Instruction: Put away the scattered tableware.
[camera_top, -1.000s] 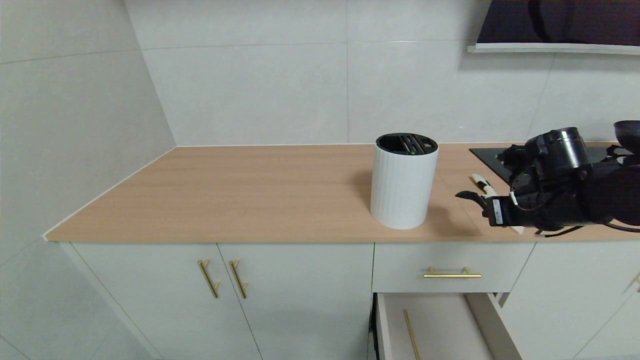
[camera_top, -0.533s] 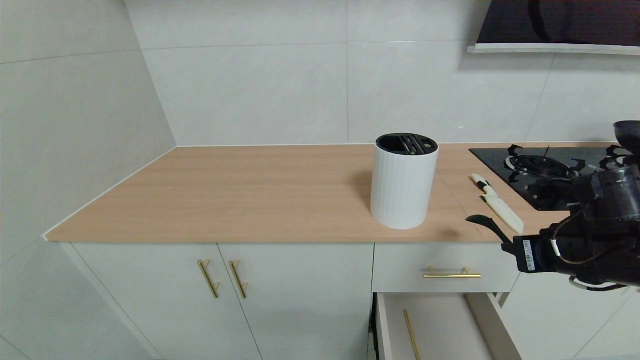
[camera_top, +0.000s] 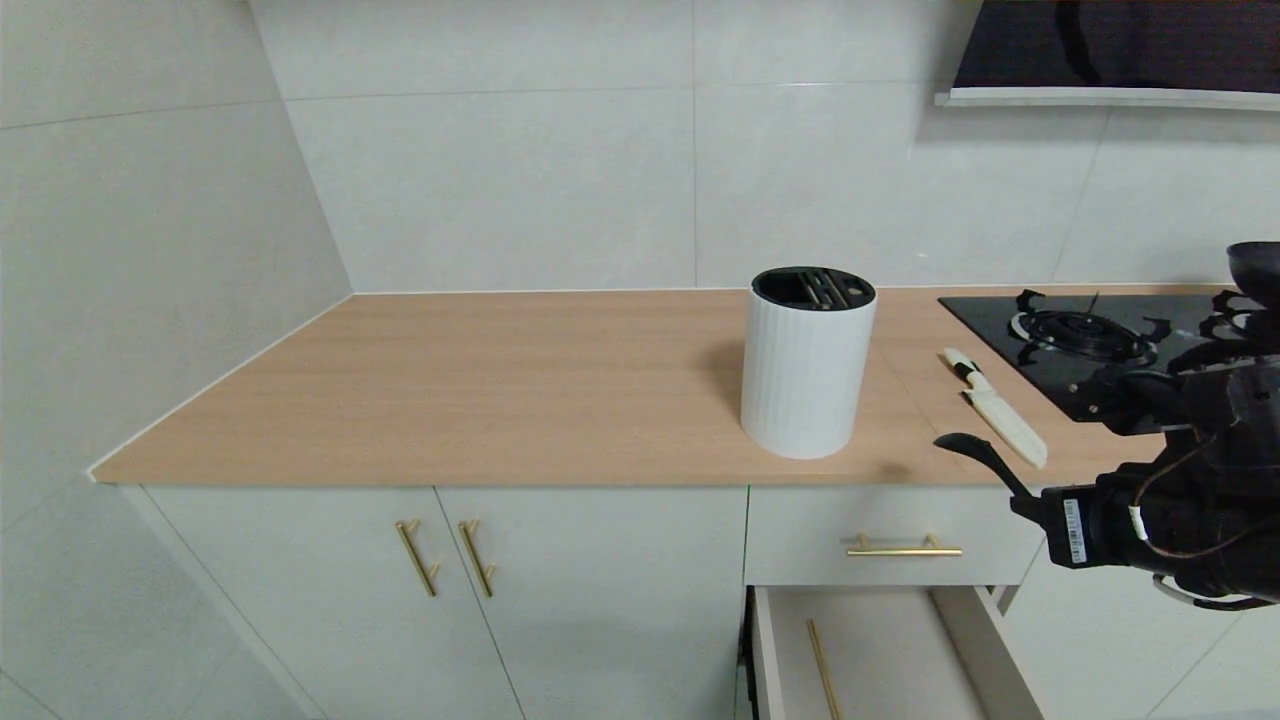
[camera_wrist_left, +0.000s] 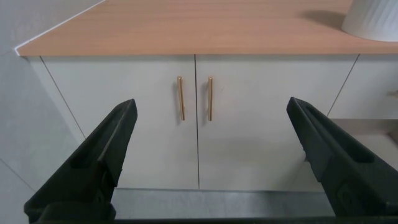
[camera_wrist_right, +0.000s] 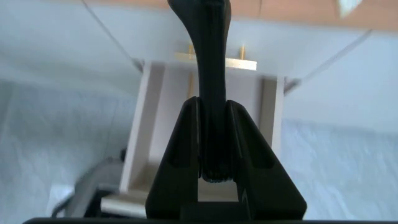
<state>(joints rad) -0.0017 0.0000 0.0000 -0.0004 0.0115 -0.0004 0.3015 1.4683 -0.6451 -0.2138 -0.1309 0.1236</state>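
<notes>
Right gripper (camera_top: 1032, 505) clamped on one end of a black utensil (camera_top: 972, 452). Curved free end sticking out up and toward the white holder (camera_top: 808, 370). Position: right of the holder, off the front edge of the counter (camera_top: 500, 380), lower than the holder's base. Left gripper (camera_wrist_left: 210, 106) spread wide with nothing between the fingers, facing the cabinet doors (camera_wrist_left: 194, 124) below and left of the holder.

Key relation, as a judgement: open drawer (camera_top: 975, 640) below and slightly right of the holder, roughly under the held utensil. In the right wrist view, drawer mouth lined up behind the utensil's long axis. Probably lower and release there. Holder's top slots also possible, can't tell which target. Right arm nearer to both.

White knife (camera_top: 992, 407) flat on the counter right of the holder, between the holder and the hob (camera_top: 1080, 350). Long axis back to front, dark-banded handle at the far end, blade toward the counter edge. Near the right gripper, not touching.

Unclear: utensil type, gripped end hidden in the jaws. Drawer cut off at the frame bottom. Holder slots dark, contents unreadable.
</notes>
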